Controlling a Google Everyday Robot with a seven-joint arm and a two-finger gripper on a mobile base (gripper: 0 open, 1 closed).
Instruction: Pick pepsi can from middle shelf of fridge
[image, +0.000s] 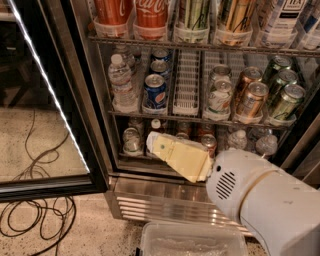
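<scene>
My gripper (154, 141) is low down in front of the open fridge (165, 200), by the bottom row of drinks. I cannot tell if it is apart or together. The blue pepsi can (155, 92) stands up on the middle shelf (186, 115), above my gripper and right beside a water bottle (120, 80).

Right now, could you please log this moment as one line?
stage: pre-grasp | pepsi can: upright on middle shelf | gripper: below that shelf, clear of can | fridge: door open
</scene>
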